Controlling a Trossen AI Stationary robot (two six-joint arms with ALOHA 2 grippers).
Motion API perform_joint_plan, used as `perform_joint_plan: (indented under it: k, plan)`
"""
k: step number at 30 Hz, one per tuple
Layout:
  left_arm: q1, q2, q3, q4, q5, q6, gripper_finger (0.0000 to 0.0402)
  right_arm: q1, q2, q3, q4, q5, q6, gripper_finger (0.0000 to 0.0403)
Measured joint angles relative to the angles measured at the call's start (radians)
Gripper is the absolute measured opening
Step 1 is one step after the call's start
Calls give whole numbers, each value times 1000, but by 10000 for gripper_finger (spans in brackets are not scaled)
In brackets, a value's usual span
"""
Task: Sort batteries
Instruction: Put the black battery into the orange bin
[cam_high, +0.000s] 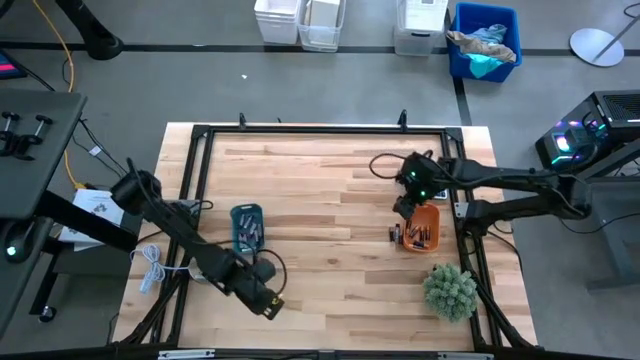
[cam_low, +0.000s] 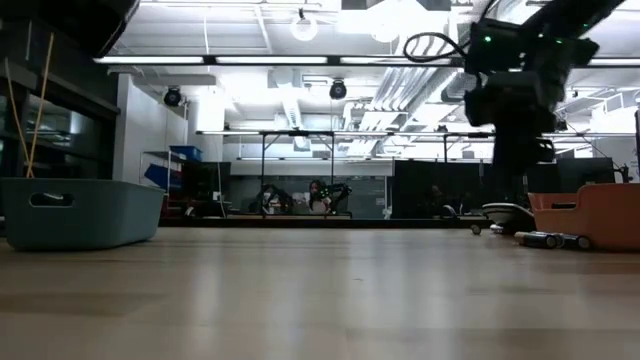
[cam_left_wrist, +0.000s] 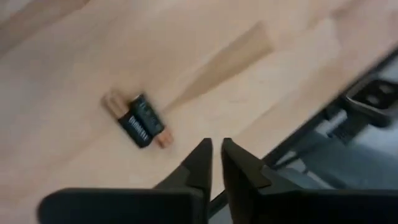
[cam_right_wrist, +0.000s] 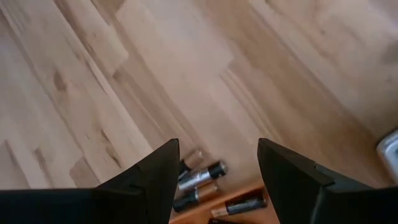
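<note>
Batteries (cam_high: 247, 232) already fill the blue tray (cam_high: 246, 213) at left; the left gripper (cam_left_wrist: 215, 163), nearly pressed together and empty, hovers near two loose cells (cam_left_wrist: 138, 120). At right, the half-open right gripper (cam_right_wrist: 217, 163) hangs over cells (cam_right_wrist: 200, 175) beside the orange tray (cam_high: 428, 213); sorting looks partway done.

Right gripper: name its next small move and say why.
Probably lower the right gripper straight down onto the loose batteries lying on the table beside the orange tray. Its fingers stand half open with nothing between them, and those cells sit just beyond the tips, outside the tray.
</note>
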Motion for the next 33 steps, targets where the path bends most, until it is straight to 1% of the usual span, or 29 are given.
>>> perform_joint_plan:
  k: [3, 7, 11, 17, 20, 23, 26, 33]
  plan:
    - [-11, 28, 11, -35, 18, -110, 66, 14, -17, -35, 12, -3, 19, 210]
    - [-28, 51, 11, -149, 21, -258, 122, 30, -15, -44, 23, -3, 22, 210]
    - [-41, 51, 10, -239, -11, -375, 157, 31, -14, -44, 70, -3, 44, 210]
    - [-45, 56, 10, -232, -64, -396, 165, 31, -14, -44, 136, 2, 69, 210]
    - [-45, 86, 10, -221, -46, -415, 165, 31, -14, -44, 148, 5, 69, 210]
    - [-48, 125, 10, -163, -7, -430, 163, 31, -14, -44, 147, 5, 69, 210]
    - [-48, 141, 10, -100, -26, -411, 162, 31, -14, -44, 147, 22, 78, 210]
    - [-50, 143, 10, -169, -45, -407, 161, 31, -14, -44, 151, 34, 95, 210]
